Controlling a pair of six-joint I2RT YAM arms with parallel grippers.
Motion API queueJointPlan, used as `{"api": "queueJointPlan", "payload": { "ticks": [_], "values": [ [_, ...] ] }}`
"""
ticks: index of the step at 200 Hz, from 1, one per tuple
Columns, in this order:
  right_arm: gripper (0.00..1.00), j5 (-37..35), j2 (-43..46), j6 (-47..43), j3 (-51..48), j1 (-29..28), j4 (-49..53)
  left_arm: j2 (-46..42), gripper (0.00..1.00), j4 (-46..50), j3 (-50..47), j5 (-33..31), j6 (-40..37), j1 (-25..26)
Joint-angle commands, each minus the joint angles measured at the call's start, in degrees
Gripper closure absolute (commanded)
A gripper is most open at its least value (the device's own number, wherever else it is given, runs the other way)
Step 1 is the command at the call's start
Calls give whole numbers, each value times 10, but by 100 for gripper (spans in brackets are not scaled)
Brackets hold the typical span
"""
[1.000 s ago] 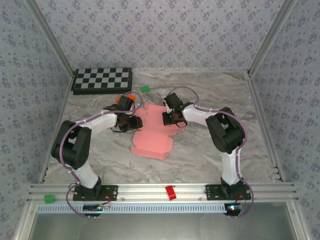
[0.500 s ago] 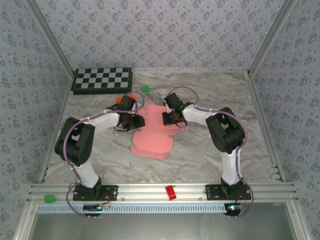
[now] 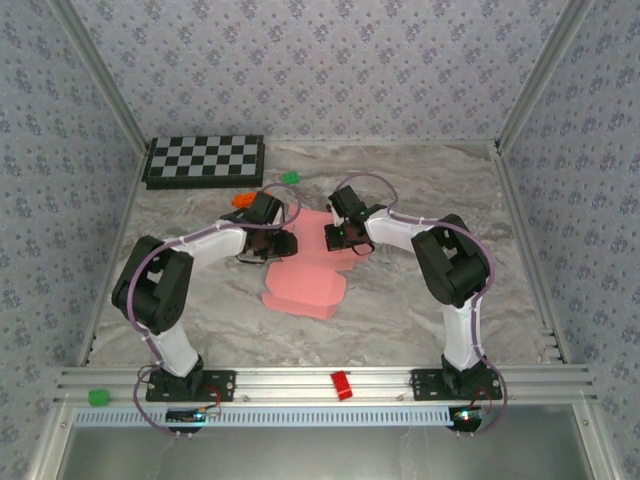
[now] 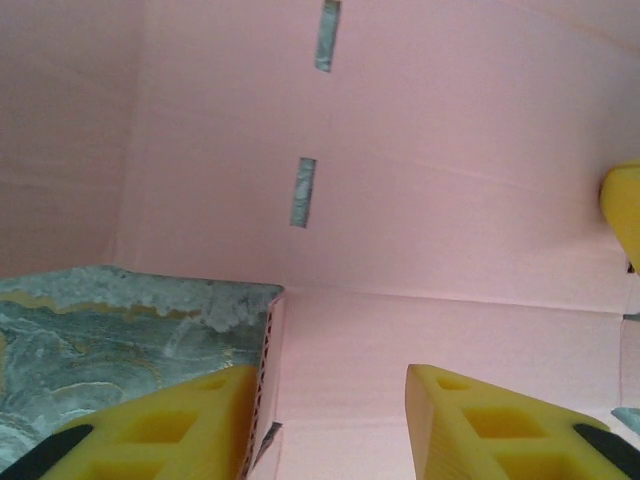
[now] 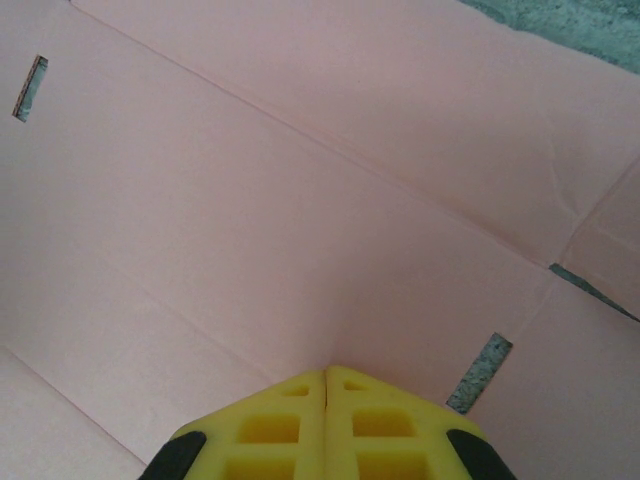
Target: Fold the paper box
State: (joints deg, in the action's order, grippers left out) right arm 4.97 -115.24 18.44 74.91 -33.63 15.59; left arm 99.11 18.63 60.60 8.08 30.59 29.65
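- Pink thin-card die-cut paper box [image 3: 305,285], unfolded, lies flat at the middle of the grey marbled table [image 3: 500,250], its rounded flap toward the arm bases.
- Left gripper [image 3: 278,243] sits low at the sheet's left edge. In the wrist view its yellow fingers [image 4: 330,372] stand a moderate gap apart with nothing pinched between them. One is over the card's cut edge and bare table [image 4: 100,310], the other over pink card [image 4: 450,200].
- Two narrow slots [image 4: 303,192] are cut in the panel ahead.
- Right gripper [image 3: 340,240] is down on the sheet's far right part, fingertips [image 5: 325,372] pressed together with no gap, over card [image 5: 300,200] beside a slot [image 5: 480,372].
- Black-and-white checkerboard [image 3: 205,160] at far left.
- Small green block [image 3: 291,178] and orange piece [image 3: 241,200] beyond the sheet.
- Red block [image 3: 342,385] on the near rail.
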Motion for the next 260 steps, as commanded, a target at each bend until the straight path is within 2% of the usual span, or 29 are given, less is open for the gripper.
{"api": "queueJointPlan", "payload": {
  "ticks": [1, 95, 169, 196, 212, 228, 260],
  "values": [
    [100, -17, -24, 4, -20, 4, 29, 3, 59, 25, 31, -27, -24, 16],
    [100, -17, -23, 6, -21, 4, 32, 43, 60, 54, 50, -70, -30, 51],
    [99, -23, 11, 19, -29, -2, 28, -33, 56, 66, 44, -171, -31, 71],
    [99, -28, 18, 31, -44, -7, 20, -60, 56, 62, 38, -164, -42, 78],
    [99, -33, 23, 39, -55, -9, 17, -64, 62, 59, 40, -122, -68, 88],
    [99, -40, 29, 49, -61, -12, 13, -59, 72, 58, 40, -94, -74, 98],
    [99, -55, 47, 68, -100, -17, 8, -16, 94, 35, 27, -24, -38, 99]
  ]
}}
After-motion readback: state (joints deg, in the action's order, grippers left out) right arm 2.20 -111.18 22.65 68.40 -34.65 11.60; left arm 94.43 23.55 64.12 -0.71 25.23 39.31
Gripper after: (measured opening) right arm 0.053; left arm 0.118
